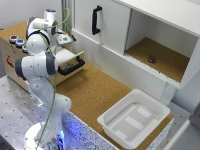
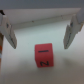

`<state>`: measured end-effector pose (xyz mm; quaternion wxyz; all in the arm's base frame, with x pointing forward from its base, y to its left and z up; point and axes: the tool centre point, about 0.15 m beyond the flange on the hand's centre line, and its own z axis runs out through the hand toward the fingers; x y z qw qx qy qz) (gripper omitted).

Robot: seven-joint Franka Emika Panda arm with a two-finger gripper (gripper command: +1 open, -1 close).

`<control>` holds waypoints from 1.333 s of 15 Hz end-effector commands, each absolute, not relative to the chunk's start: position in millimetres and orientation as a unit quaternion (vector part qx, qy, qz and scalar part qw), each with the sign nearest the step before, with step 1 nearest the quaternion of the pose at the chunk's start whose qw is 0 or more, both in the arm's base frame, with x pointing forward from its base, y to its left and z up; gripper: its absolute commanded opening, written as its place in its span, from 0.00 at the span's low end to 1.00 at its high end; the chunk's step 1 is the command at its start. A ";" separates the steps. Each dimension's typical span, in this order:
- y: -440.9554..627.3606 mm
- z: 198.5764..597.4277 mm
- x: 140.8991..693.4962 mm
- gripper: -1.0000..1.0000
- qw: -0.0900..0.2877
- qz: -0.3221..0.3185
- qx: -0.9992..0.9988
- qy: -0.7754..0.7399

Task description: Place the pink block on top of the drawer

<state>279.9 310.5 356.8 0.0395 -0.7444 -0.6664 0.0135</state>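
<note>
Cork-brown desk (image 1: 95,92) fills the exterior view, and the white arm (image 1: 37,65) bends over the small light-wood cabinet (image 1: 15,57) at the exterior view's left, its pale drawer (image 1: 70,62) with the long black bar handle (image 1: 71,66) pulled partly out. The claw (image 1: 64,39) hangs above that drawer, though its spread is hard to read from here. A white bin (image 1: 135,119) sits near the desk's front edge, and the big white cupboard (image 1: 145,35) stands open behind. Now the wrist view: the claw (image 2: 42,31) is spread wide, fingers (image 2: 10,35) well apart, gripping nothing, and the pink block (image 2: 43,55) lies on a pale surface below and between them, black markings on its faces.
</note>
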 end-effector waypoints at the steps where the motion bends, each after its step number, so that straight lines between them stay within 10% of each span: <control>1: 294.5 324.3 280.8 1.00 0.052 -0.039 -0.723 -0.688; 6: 310.5 313.2 278.6 1.00 0.043 -0.060 -0.720 -0.690; 7: 311.8 313.5 277.6 0.00 0.043 -0.072 -0.724 -0.685; 20: 324.4 341.3 277.3 0.00 -0.006 -0.057 -0.737 -0.674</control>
